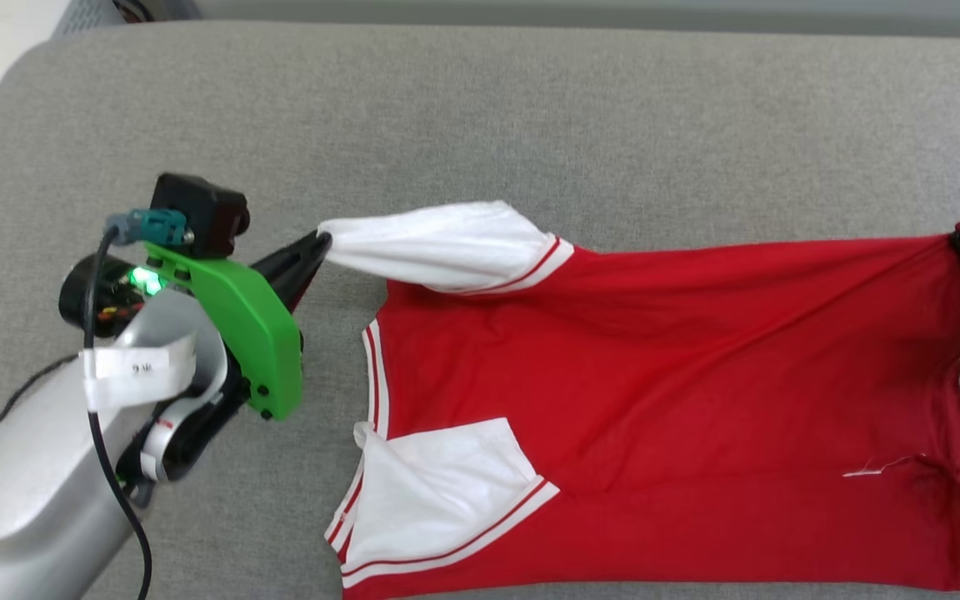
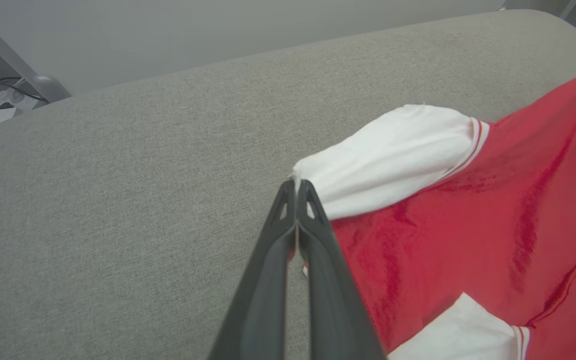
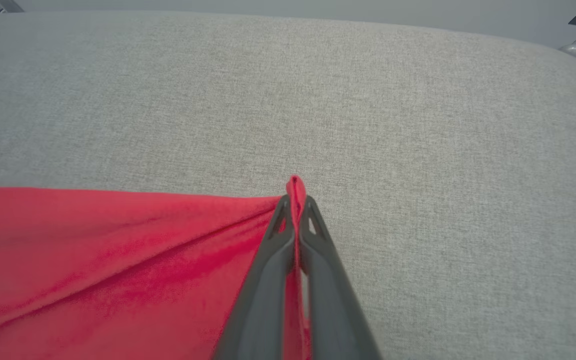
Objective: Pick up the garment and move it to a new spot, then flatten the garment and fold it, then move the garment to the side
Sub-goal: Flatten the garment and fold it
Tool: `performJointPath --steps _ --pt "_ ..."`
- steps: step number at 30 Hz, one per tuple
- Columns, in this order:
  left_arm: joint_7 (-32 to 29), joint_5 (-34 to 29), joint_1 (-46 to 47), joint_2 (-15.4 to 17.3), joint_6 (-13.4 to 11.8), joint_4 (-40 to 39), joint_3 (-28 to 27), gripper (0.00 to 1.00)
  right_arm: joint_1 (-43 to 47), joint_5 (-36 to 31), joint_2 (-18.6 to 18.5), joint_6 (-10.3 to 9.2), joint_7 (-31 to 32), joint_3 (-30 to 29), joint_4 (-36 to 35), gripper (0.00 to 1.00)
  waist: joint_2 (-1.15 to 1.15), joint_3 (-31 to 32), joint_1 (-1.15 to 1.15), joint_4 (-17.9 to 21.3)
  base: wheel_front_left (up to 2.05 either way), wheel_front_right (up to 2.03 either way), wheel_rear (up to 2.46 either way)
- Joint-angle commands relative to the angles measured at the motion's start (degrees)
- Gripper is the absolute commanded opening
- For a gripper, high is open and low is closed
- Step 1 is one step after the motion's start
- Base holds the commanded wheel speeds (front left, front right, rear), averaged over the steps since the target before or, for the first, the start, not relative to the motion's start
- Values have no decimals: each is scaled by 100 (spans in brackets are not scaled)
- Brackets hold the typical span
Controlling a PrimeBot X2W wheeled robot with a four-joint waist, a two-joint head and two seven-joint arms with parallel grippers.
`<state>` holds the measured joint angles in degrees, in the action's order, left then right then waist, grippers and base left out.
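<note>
Fingers (image 2: pixel 268 280) of our left gripper (image 2: pixel 296 184) are pinching the garment (image 1: pixel 655 375) by its white sleeve (image 1: pixel 438 242); our right gripper (image 3: pixel 296 199) is clamping the red hem corner (image 3: pixel 294 181).

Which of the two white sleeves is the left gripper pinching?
The far sleeve, bunched to a point in the left gripper; the near sleeve lies flat, untouched.

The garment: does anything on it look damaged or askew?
Yes. A loose white thread sticks out of the garment near its hem. The near sleeve lies folded onto the body, not spread flat.
</note>
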<state>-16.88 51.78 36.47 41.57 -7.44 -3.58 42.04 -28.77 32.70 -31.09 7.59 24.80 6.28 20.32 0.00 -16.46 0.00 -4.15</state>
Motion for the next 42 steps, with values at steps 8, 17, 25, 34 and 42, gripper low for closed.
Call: performJointPath --steps 8,17,25,34,42 --pt "104 128 -935 212 -342 -573 127 0 1176 603 -215 -10 -647 21 -506 0 0 608 0 -162 0 0 0" --pt "121 377 -2078 517 -735 -1147 358 0 2298 1245 -535 -10 -877 126 -1020 0 0 766 0 -234 0 0 0" --pt "-50 403 -2465 451 -616 -837 789 0 3041 1574 -1131 -10 -912 642 -1427 0 0 809 0 -243 0 0 0" --pt "-93 138 -2341 104 -360 -208 1165 100 3157 1444 -1619 -10 -1203 1342 -1367 100 0 797 0 -197 0 0 0" --pt "510 56 -2322 -100 -383 -47 970 100 3138 1674 -1896 -10 -1420 1610 -1449 100 0 1169 0 -129 0 0 0"
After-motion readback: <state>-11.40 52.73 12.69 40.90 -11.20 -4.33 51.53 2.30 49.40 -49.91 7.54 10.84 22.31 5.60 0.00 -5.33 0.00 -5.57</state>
